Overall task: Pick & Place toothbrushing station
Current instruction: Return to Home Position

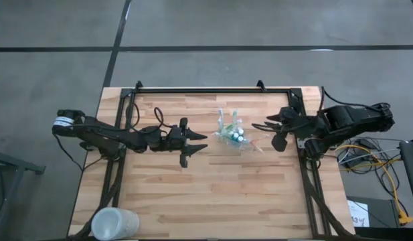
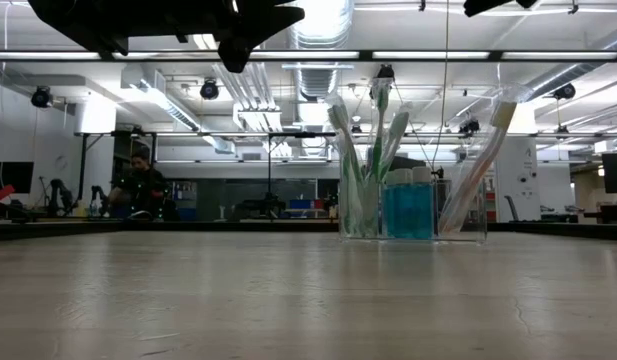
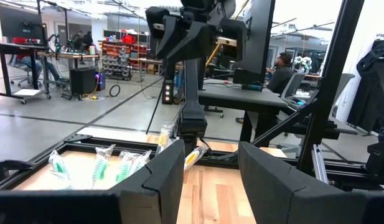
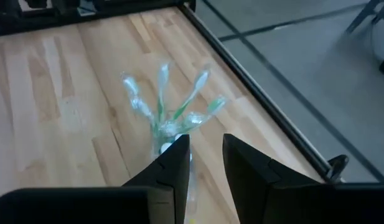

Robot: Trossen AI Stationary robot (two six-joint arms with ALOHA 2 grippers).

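The toothbrushing station (image 1: 231, 134) is a small clear holder standing on its base on the wooden table, right of centre. In it stand green and white toothbrushes (image 2: 363, 150), blue tubes (image 2: 408, 208) and an orange-tipped brush (image 2: 478, 170) that leans outward. My left gripper (image 1: 199, 144) hovers open to the station's left, pointing at it (image 3: 104, 165); its fingers (image 3: 167, 180) are apart with nothing between them. My right gripper (image 1: 265, 134) hangs open above and to the right of the station, tilted down, with the holder (image 4: 170, 124) seen beyond its fingers (image 4: 173, 168).
A frosted white cup (image 1: 114, 223) sits at the table's near left corner. A black frame rail (image 1: 213, 90) runs along the far edge, and side rails (image 1: 312, 194) run along the left and right. Bare wood (image 1: 213, 194) fills the near half. Cables (image 1: 383, 174) lie beyond the right edge.
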